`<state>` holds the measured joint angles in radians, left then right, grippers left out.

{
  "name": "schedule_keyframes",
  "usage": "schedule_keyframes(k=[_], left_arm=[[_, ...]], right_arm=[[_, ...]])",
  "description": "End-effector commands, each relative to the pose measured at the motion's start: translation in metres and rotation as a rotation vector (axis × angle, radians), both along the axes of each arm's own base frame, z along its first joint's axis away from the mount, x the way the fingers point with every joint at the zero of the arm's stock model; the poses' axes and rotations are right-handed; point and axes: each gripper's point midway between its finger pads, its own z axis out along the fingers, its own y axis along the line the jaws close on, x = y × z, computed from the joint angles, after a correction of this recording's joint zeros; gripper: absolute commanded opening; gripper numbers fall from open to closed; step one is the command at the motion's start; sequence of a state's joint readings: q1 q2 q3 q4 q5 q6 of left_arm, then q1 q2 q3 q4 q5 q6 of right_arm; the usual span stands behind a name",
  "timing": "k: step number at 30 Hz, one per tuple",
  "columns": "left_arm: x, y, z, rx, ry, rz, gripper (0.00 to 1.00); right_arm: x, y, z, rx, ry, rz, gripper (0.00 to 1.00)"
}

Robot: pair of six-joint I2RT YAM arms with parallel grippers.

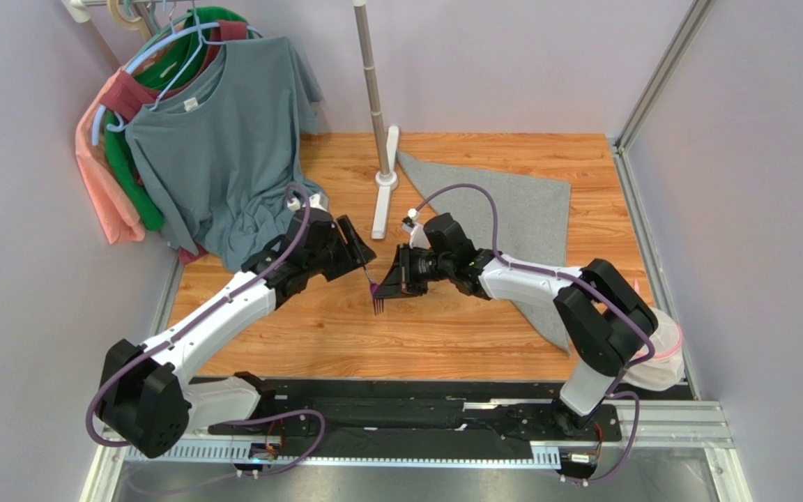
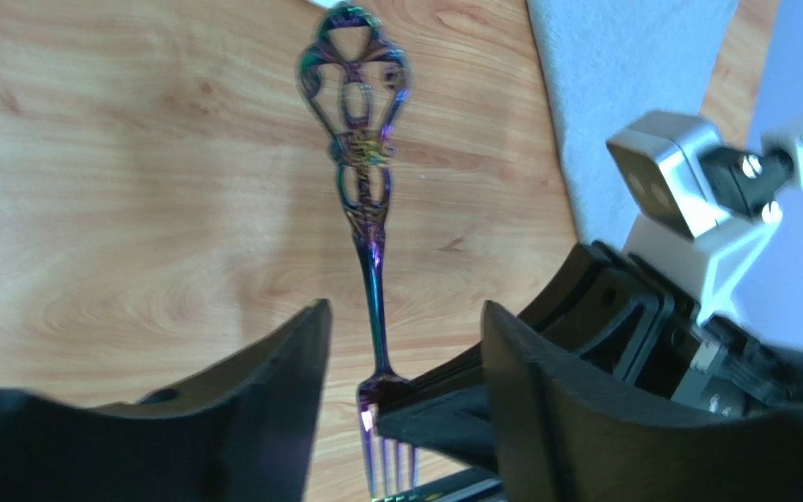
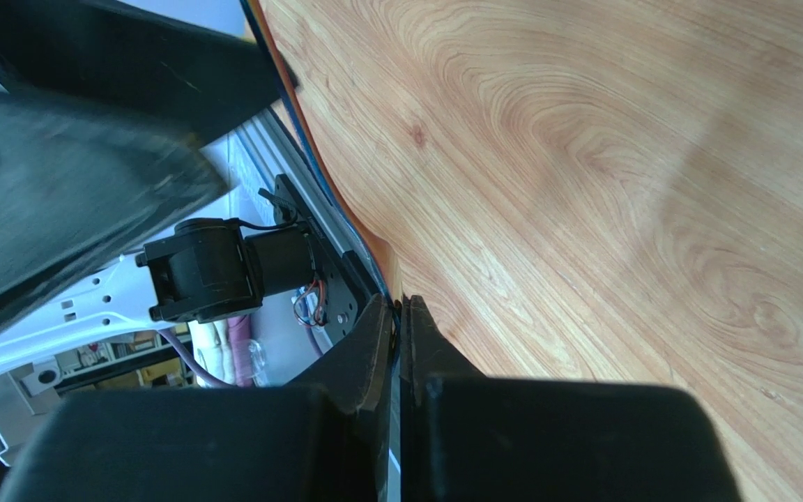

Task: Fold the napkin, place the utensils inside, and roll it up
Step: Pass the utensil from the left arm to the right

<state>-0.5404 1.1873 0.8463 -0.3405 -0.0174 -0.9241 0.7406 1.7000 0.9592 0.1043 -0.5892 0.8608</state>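
Fingers (image 2: 259, 403) of the left gripper (image 2: 404, 319) are seen spread apart, with nothing clasped. The fork (image 2: 366, 209) runs down the gap between them and is touched by neither. Its ornate, iridescent handle is pointed toward the far side of the table (image 1: 458, 324), and its tines are turned toward the near edge. The fork is pinched at the neck, just above the tines, by the right gripper (image 3: 397, 314), whose fingers are pressed together with only a hairline left between the pads. From above, the two grippers are found nearly tip to tip over bare wood at the table's middle. The napkin (image 1: 516, 214) is laid flat on the far right of the table, partly covered by the right arm (image 1: 526, 280), and is set apart from the fork.
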Motion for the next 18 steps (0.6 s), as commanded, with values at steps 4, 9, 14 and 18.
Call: schedule_keyframes(k=[4, 9, 14, 18], left_arm=[[-0.003, 0.017, 0.073, 0.090, -0.206, -0.066, 0.81], [-0.006, 0.045, 0.110, 0.165, -0.288, -0.081, 0.89], [0.002, 0.057, 0.135, 0.134, -0.323, -0.097, 0.89], [0.011, 0.057, 0.144, 0.153, -0.333, -0.156, 0.89]], right_arm=[[0.055, -0.066, 0.025, -0.047, -0.030, -0.146, 0.00], [0.075, -0.143, 0.017, -0.203, 0.004, -0.167, 0.00], [0.075, -0.201, 0.004, -0.296, 0.121, -0.133, 0.00], [0.078, -0.222, -0.010, -0.360, 0.137, -0.067, 0.00]])
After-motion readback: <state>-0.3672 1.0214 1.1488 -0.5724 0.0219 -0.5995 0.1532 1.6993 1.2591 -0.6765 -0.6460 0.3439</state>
